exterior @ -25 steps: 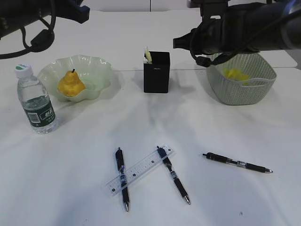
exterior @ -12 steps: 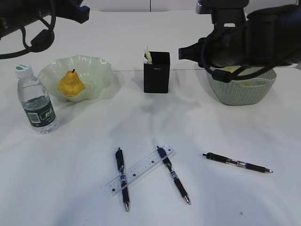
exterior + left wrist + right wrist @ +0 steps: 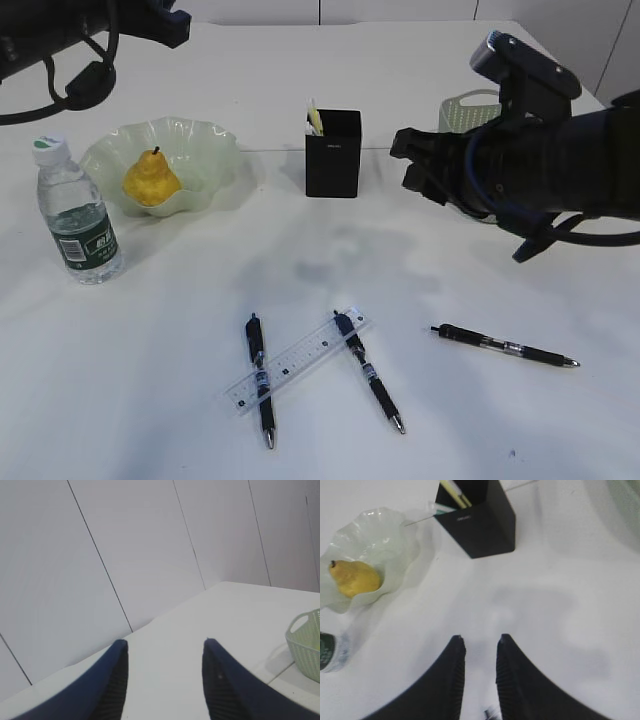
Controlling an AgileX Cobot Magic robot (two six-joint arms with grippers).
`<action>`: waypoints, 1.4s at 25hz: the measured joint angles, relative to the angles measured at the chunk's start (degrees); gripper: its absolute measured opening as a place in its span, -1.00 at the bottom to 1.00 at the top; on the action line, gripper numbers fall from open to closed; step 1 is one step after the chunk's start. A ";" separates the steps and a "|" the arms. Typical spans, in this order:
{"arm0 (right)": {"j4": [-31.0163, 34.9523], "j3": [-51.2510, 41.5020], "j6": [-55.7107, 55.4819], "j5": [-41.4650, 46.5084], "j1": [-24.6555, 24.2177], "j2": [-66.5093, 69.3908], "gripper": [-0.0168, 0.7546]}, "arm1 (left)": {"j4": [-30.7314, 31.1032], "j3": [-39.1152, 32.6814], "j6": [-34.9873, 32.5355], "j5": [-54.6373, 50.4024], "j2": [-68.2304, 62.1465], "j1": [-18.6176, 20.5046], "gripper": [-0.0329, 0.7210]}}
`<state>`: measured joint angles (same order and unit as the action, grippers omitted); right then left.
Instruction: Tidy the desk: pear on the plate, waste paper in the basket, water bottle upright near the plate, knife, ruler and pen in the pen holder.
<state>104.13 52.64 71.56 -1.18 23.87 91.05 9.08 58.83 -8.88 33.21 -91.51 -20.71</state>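
Lumpy yellow pear [image 3: 151,178] sitting in the ruffled glass plate [image 3: 205,150]. Clear ruler [image 3: 296,361] lying flat on the smooth white table [image 3: 150,350], crossing two pens. Matte black pen holder [image 3: 333,153] upright. Right pincer [image 3: 480,647] narrowly apart, empty; left pincer [image 3: 165,650] wide apart, empty.

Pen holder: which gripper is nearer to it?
Right. The right gripper hovers just right of the pen holder; the left gripper is raised far back left.
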 joint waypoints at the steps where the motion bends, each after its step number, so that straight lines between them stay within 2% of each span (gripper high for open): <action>1: -0.11 -0.73 -2.14 2.13 0.00 -0.11 -0.53 | 0.00 0.00 0.00 -0.01 0.00 0.00 -0.01; 5: -0.68 -2.87 -11.00 8.95 0.00 -0.21 -0.52 | -0.11 0.00 0.00 -0.01 0.00 0.00 -0.01; 12: -1.03 -6.21 -27.44 13.29 0.00 -0.22 -0.53 | -0.59 0.00 0.00 -0.01 0.00 0.00 -0.01; 21: -1.50 -15.40 -55.14 24.15 0.00 -0.22 -0.52 | -2.54 0.00 0.00 -0.89 0.00 0.00 -0.01; 27: -1.73 -15.92 -57.08 28.58 0.00 -0.68 -0.52 | -2.76 0.00 0.00 -1.00 0.00 0.00 -0.01; 35: -1.86 -15.92 -52.29 31.63 0.00 -0.71 -0.52 | -2.76 0.00 0.00 -1.94 0.00 0.00 -0.01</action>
<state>102.27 36.71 19.28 30.45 23.87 90.34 6.31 58.83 -8.88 31.28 -91.51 -20.71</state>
